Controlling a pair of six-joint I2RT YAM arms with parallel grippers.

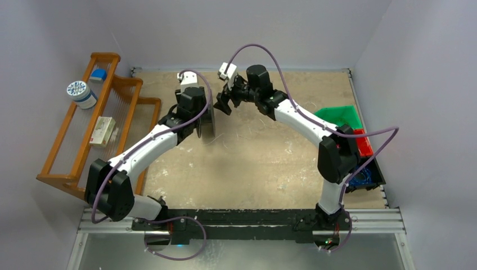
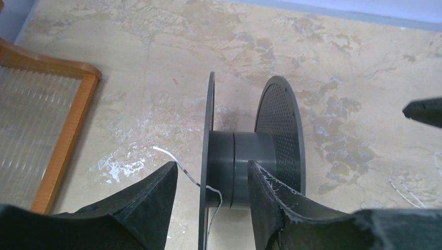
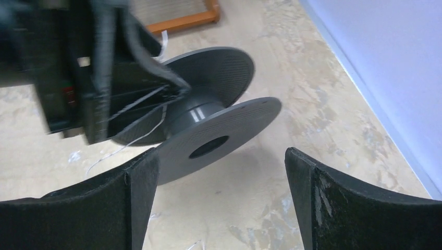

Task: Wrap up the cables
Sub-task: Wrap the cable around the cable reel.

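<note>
So the left gripper [image 2: 212,165] was partly open around a dark grey spool [image 2: 279,130]. In the left wrist view its two black fingers [image 2: 151,203] sat one on each side of the spool's near flange, and there was a visible gap between the flange and each pad. The right-hand finger came in close to the hub, but I couldn't tell if it actually touched. The spool stood on edge with its flanges upright, a bit left of centre in the upper middle of the top view.

The cable [image 2: 172,159] was a thin whitish wire. It ran from left of the spool, about mid-height in the left wrist view, down past the left finger's tip and across the flange near the hub. The hub itself looked bare, with no turns of wire on it that I could see. From the right wrist camera a couple of pale strands hung off the left gripper beside the spool, and one trailed down to the worktop.

The right gripper [image 3: 221,152] was spread wide with nothing between its fingers. It faced the spool's outer flange from just beside it and wasn't touching. In the top view both grippers sat close together at upper centre.

A wooden rack [image 2: 70,135] stood along the left edge, well apart from the spool.
</note>
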